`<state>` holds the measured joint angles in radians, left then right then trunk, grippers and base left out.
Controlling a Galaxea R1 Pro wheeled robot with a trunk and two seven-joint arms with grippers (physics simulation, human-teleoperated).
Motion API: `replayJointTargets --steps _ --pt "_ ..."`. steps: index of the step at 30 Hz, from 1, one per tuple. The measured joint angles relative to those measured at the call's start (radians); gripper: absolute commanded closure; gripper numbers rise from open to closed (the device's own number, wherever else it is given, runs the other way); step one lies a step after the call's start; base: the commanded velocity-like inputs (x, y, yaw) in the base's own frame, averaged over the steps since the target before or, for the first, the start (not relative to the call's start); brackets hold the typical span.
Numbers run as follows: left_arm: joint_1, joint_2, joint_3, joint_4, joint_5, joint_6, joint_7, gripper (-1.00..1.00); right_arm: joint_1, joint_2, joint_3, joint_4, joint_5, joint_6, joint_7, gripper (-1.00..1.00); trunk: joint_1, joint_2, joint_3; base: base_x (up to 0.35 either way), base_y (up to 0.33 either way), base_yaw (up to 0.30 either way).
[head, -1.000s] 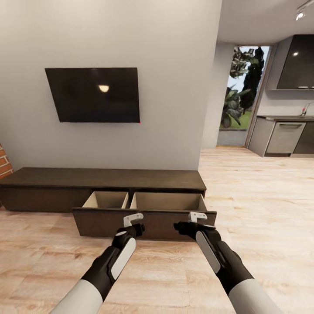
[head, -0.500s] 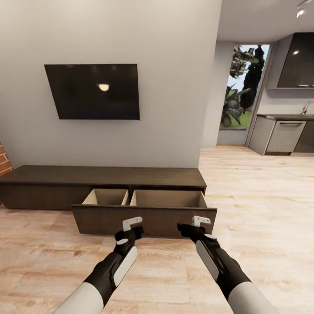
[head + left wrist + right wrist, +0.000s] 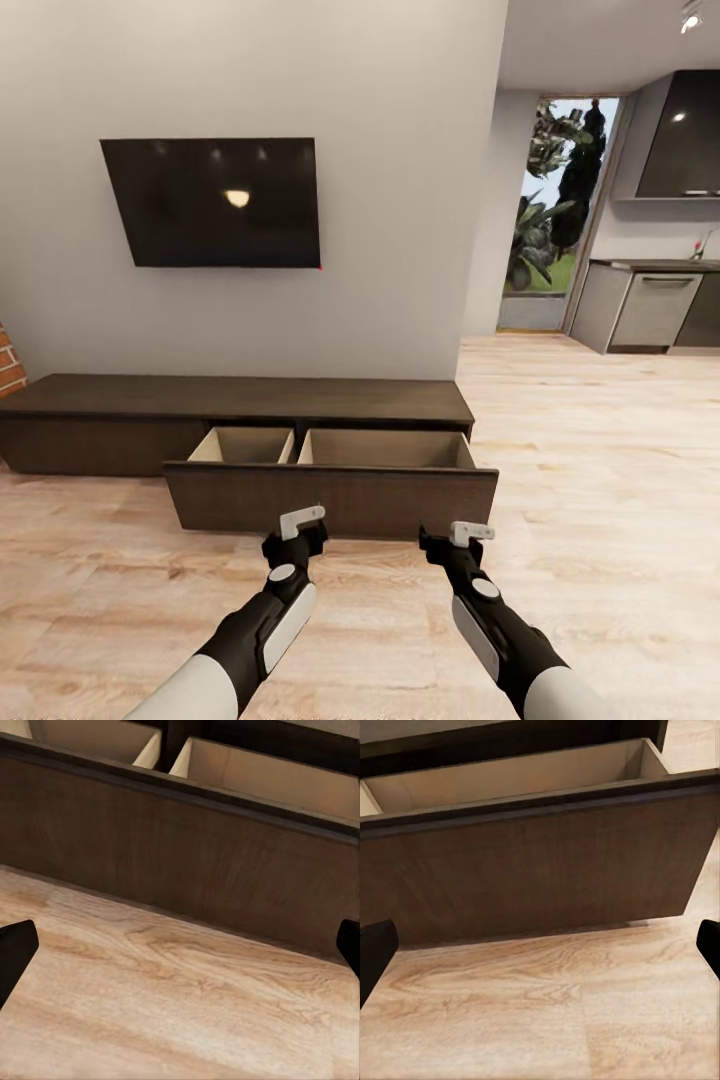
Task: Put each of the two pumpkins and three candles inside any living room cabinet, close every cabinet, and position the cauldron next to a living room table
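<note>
Grey wall fills the upper left & centre of the head view, w/ a dark TV mounted on it, upper left. Light plank floor covers the lower half and runs off to the right. Far right: kitchen units under a dark upper cupboard, and between them and the wall a glass door w/ greenery outside. A bit of brick shows at the left edge.

Cabinet sits low against the wall, centre-left of frame: long, dark brown, flat top. Its right-hand drawer is pulled out, front panel well clear of the carcass; inside, two pale compartments split by a divider, narrower one left, wider one right. As far as can be seen nothing lies in either; the bottoms are hidden behind the front panel. Left front of the cabinet is flush.

Both arms reach in from the bottom edge toward the drawer front. Left gripper is just short of the panel, left of its middle; in the left wrist view its fingertips sit at opposite edges of the picture, so it is spread wide, holding nothing. Right gripper is near the panel's right end, also apart from it; in the right wrist view same thing, spread wide, nothing between. Both wrist views look at the dark panel w/ plank floor below it.
</note>
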<state>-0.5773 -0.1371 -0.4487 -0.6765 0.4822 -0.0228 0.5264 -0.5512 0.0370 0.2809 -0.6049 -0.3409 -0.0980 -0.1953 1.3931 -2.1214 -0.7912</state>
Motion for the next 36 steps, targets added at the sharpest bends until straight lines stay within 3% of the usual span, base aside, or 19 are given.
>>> replayJointTargets --steps 3,6,10,14,26,36 --pt "0.000 0.000 -0.008 0.020 -0.005 -0.020 -0.002 -1.00 0.000 -0.001 0.000 0.007 0.003 -0.016 0.001 -1.00 0.012 -0.021 -0.009 0.000 0.000 0.000" --pt "0.000 0.000 -0.040 0.044 -0.025 -0.085 -0.001 -1.00 0.000 -0.005 0.000 0.009 0.005 -0.028 0.001 -1.00 0.023 -0.042 -0.019 0.000 0.000 0.000" --pt "0.000 0.000 -0.053 0.078 -0.040 -0.141 0.000 -1.00 0.000 -0.006 0.000 0.009 0.005 -0.039 0.001 -1.00 0.038 -0.070 -0.031 0.000 0.000 0.000" --pt "0.000 0.000 -0.056 0.086 -0.044 -0.154 0.000 -1.00 0.000 -0.006 0.001 0.011 0.005 -0.047 0.001 -1.00 0.054 -0.098 -0.044 0.000 0.000 0.000" --pt "0.000 0.000 -0.057 0.088 -0.045 -0.159 -0.001 -1.00 0.000 -0.004 0.001 0.057 0.006 -0.114 0.001 -1.00 0.054 -0.098 -0.044 0.000 0.000 0.000" --pt "0.000 0.000 -0.058 0.088 -0.048 -0.159 0.001 -1.00 0.000 -0.005 0.001 0.065 0.006 -0.143 0.001 -1.00 0.092 -0.168 -0.075 0.000 0.000 0.000"
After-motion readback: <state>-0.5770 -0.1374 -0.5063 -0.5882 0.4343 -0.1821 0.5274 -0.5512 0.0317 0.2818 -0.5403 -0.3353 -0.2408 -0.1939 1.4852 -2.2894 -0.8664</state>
